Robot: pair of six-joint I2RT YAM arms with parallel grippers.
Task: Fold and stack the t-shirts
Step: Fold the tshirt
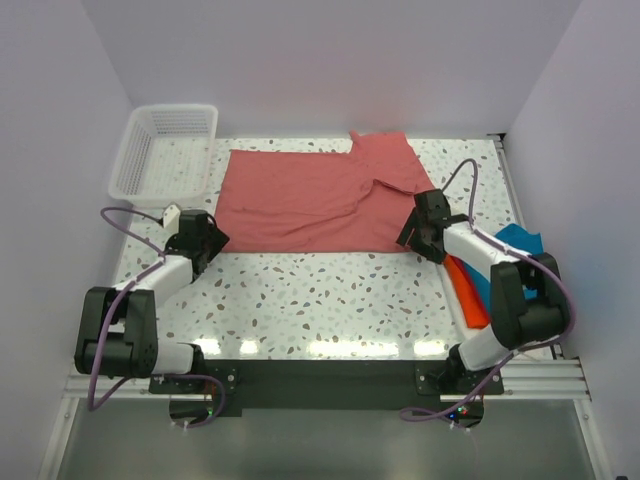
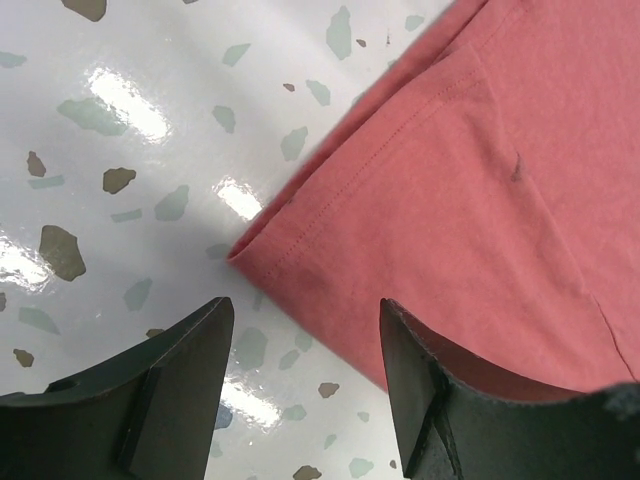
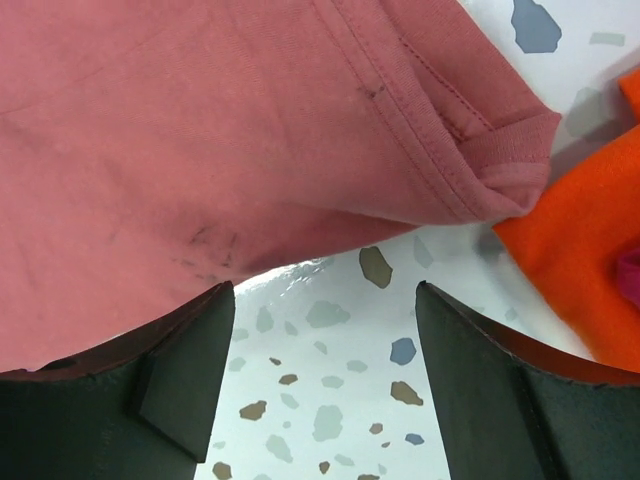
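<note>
The salmon-red t-shirt (image 1: 310, 200) lies spread flat on the speckled table, one sleeve folded over at its right end. My left gripper (image 1: 211, 240) is open at the shirt's near left corner (image 2: 300, 250), jaws apart just short of the hem. My right gripper (image 1: 413, 238) is open at the shirt's near right corner (image 3: 250, 150), beside its collar end (image 3: 500, 170). The orange t-shirt (image 1: 466, 290) and the teal-blue t-shirt (image 1: 518, 245) lie bunched at the table's right edge under my right arm. The orange one also shows in the right wrist view (image 3: 585, 240).
A white mesh basket (image 1: 165, 150) stands at the back left corner of the table, just left of the shirt. White walls close in the back and both sides. The table's near half (image 1: 320, 300) is bare speckled surface.
</note>
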